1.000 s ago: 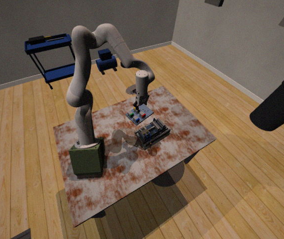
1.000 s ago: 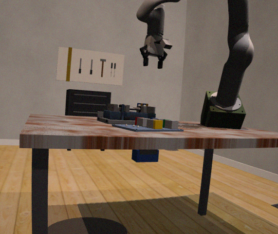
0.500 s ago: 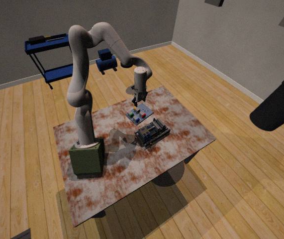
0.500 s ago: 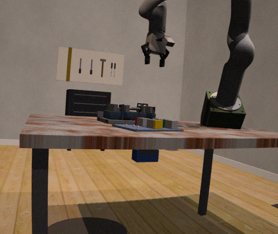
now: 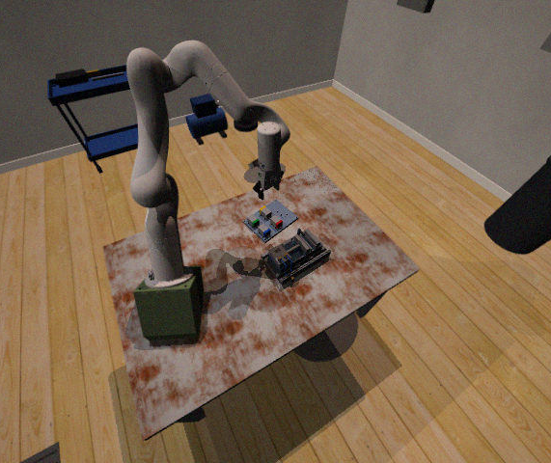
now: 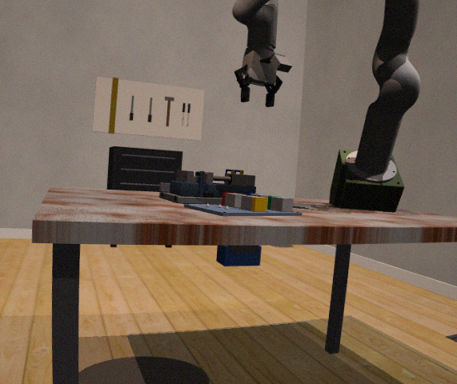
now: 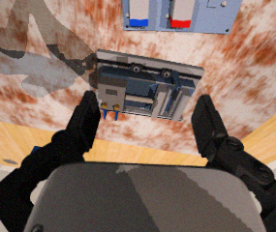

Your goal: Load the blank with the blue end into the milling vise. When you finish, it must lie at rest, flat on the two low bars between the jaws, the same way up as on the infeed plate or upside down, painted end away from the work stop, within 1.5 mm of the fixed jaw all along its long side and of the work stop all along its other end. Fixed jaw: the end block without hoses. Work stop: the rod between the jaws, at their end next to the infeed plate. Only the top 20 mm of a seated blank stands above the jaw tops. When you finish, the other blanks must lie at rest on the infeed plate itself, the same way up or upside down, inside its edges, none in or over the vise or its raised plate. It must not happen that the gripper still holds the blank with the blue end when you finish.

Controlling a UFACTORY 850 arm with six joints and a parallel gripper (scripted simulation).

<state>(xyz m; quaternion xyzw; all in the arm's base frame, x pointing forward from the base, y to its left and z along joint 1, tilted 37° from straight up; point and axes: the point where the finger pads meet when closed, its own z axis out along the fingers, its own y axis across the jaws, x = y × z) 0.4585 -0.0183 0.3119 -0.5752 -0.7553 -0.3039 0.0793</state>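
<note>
My gripper (image 5: pixel 268 191) (image 6: pixel 257 102) (image 7: pixel 146 104) is open and empty, high above the table. The blank with the blue end (image 5: pixel 262 230) (image 7: pixel 138 11) lies on the blue-grey infeed plate (image 5: pixel 288 218) (image 6: pixel 225 213) (image 7: pixel 210 23), its blue end toward the vise. Blanks with a red end (image 5: pixel 276 221) (image 7: pixel 181 12), a green end (image 5: pixel 252 219) and a yellow end (image 5: pixel 264 212) (image 6: pixel 257 203) lie there too. In the wrist view the vise's hosed jaw (image 7: pixel 112 92) is left and the fixed jaw (image 7: pixel 162 101) right, with no blank between them. The work stop is not clearly distinguishable.
The vise's raised plate (image 7: pixel 186 72) has a long edge facing the infeed plate. Blue hoses (image 7: pixel 116 115) stick out at the hosed jaw. Small pegs (image 6: pixel 207 205) stand on the infeed plate. The robot's green base (image 5: pixel 168 311) (image 6: pixel 369 196) stands on the table.
</note>
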